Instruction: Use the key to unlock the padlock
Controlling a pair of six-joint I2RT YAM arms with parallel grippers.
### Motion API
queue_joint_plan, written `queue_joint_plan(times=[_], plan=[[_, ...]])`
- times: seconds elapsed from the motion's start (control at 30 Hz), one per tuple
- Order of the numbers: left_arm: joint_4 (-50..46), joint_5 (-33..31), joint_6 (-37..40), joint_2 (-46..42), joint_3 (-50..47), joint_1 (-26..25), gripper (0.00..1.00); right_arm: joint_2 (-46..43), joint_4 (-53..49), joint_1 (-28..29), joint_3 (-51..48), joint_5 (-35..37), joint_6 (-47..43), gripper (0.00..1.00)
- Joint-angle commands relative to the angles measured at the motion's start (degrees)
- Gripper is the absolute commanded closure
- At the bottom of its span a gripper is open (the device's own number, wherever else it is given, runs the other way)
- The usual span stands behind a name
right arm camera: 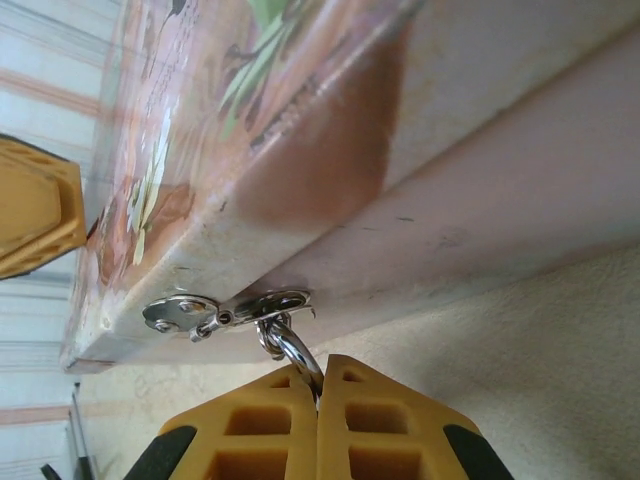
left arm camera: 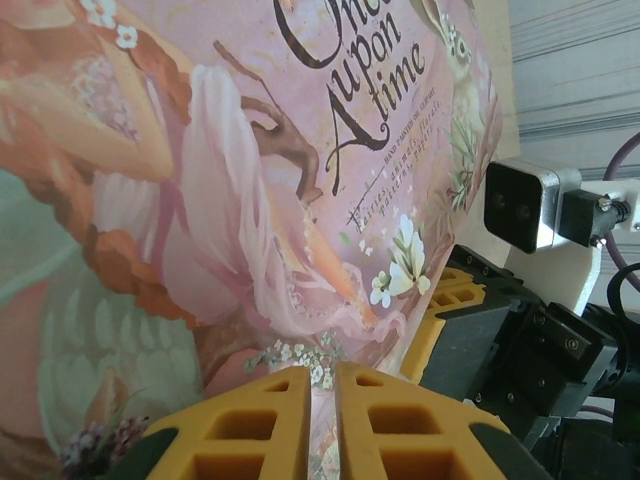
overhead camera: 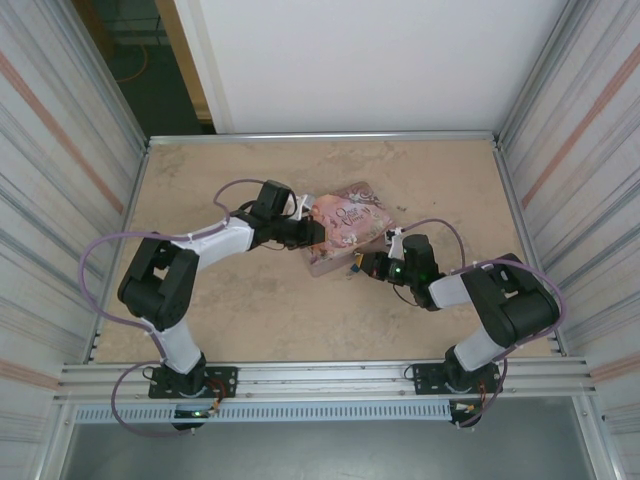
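- Both the left arm [overhead camera: 212, 242] and right arm [overhead camera: 470, 292] bend inward to the tin [overhead camera: 345, 222] at centre frame.
- Left gripper [left arm camera: 322, 425] pads sit nearly together at its lid.
- Right gripper [right arm camera: 320, 425] clamps the padlock [right arm camera: 295, 352] by its shackle, under the tin's clasp [right arm camera: 262, 305], lower centre.

A pink illustrated tin [overhead camera: 350, 225] lies askew on the speckled tan table [overhead camera: 300, 320], midway between its side edges, slightly nearer the far edge.
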Motion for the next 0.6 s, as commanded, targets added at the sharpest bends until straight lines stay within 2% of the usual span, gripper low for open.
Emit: queue_joint_plan(times=[0.0,0.57], plan=[[-7.4,-1.6,0.0,0.6,-3.4,-1.1,0.84,-2.2,0.6,-0.4,2.1,1.4,4.3,0.97],[-7.7,-2.0,0.1,-0.2,-4.0,-1.2,0.84,-4.2,-0.4,-0.4,3.0,3.4,9.0,0.98]])
